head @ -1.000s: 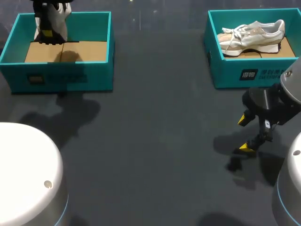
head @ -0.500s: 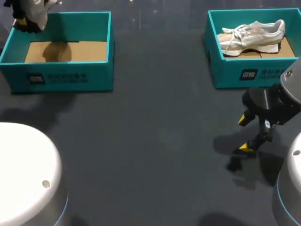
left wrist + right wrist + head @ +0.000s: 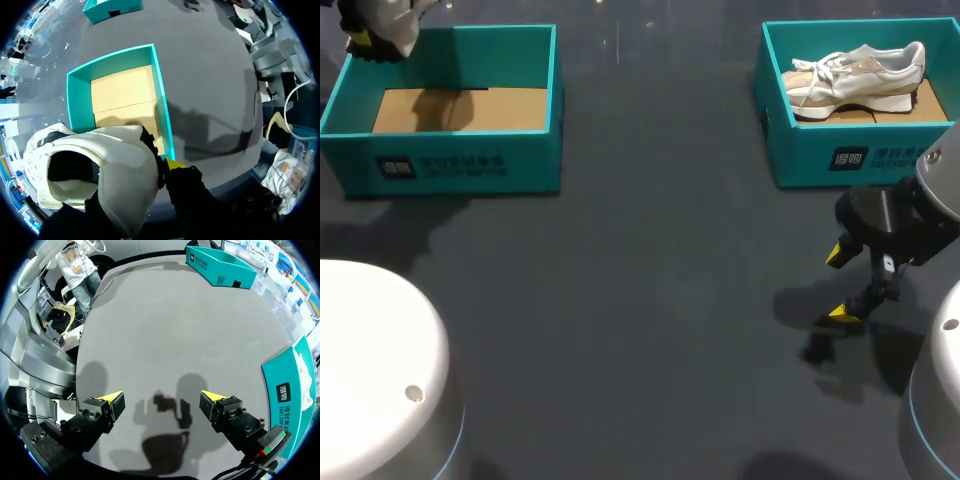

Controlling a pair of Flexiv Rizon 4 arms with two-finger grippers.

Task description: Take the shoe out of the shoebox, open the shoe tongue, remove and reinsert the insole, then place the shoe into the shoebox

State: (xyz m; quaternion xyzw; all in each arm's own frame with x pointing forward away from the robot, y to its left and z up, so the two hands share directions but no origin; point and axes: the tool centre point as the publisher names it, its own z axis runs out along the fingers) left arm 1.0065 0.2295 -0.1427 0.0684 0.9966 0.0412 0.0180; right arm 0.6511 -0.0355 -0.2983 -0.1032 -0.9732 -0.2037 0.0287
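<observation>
The shoe [image 3: 395,25] is out of the left box [image 3: 470,160] and hangs in the air over that box's far left corner, clamped in the left fingers [image 3: 360,40]. In the left wrist view one yellow fingertip [image 3: 175,163] presses against the rim of the shoe [image 3: 115,160]. The other is hidden behind the upper, so the clamping is judged from the shoe hanging clear of any support. The shoe's dark mouth faces the wrist camera. Its long axis cannot be read surely, as the toe is out of sight.

Below it the left box [image 3: 161,100] shows thin teal card walls and a flat brown cardboard floor with nothing on it.

The right fingers [image 3: 835,253] stand wide apart, holding nothing, low over the bench [image 3: 650,300] just in front of the right box [image 3: 820,160]. That places them well apart from the held shoe, across the whole bench. Opening the tongue probably needs both arms, so the shoe would have to come toward the middle, where the right fingers [image 3: 112,399] can reach its mouth.

The shoe is white with black trim, soft and padded at the collar, and likely to flex under a pinch. A second shoe [image 3: 860,72], pale with white laces, lies on its side in the right box [image 3: 292,385]. The bench is matt dark grey.
</observation>
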